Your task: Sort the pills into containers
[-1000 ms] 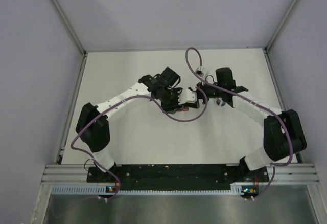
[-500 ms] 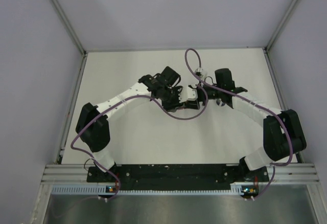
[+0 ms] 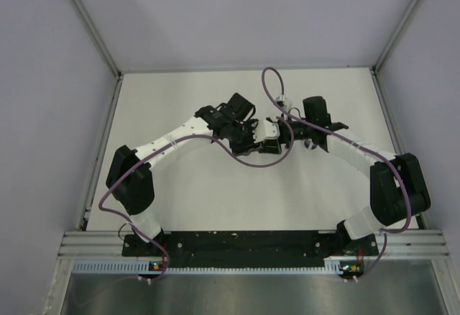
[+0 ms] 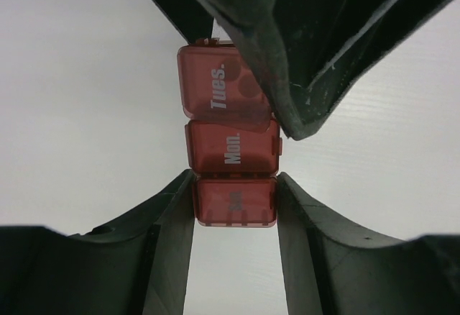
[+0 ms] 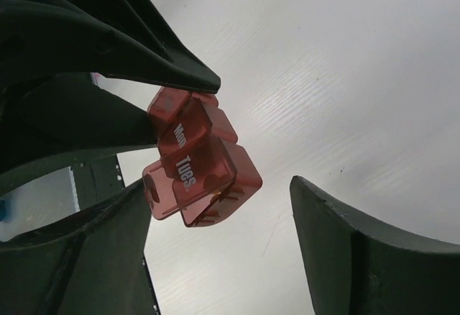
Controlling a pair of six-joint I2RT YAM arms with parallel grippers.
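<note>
Left tool (image 4: 233, 194) was pinching the pill box (image 4: 231, 146) by its end compartment's side walls, over the tabletop (image 4: 72, 78). Right tool (image 5: 223, 207) sat spread around the Tues. end, one side clear. Light, stiff, slick plastic, I'd judge: grip flat walls, not lids.

White arms (image 3: 171, 142) with black joints, purple cables (image 3: 263, 81), dark fingers (image 4: 108, 272)

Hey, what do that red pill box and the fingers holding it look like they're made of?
Pill box: translucent red plastic, smooth. Dark shapes show through the Tues. lid, and the lettering is white. Left fingers: matte black, probably plastic or rubber, with rough edges and no shine.
</note>
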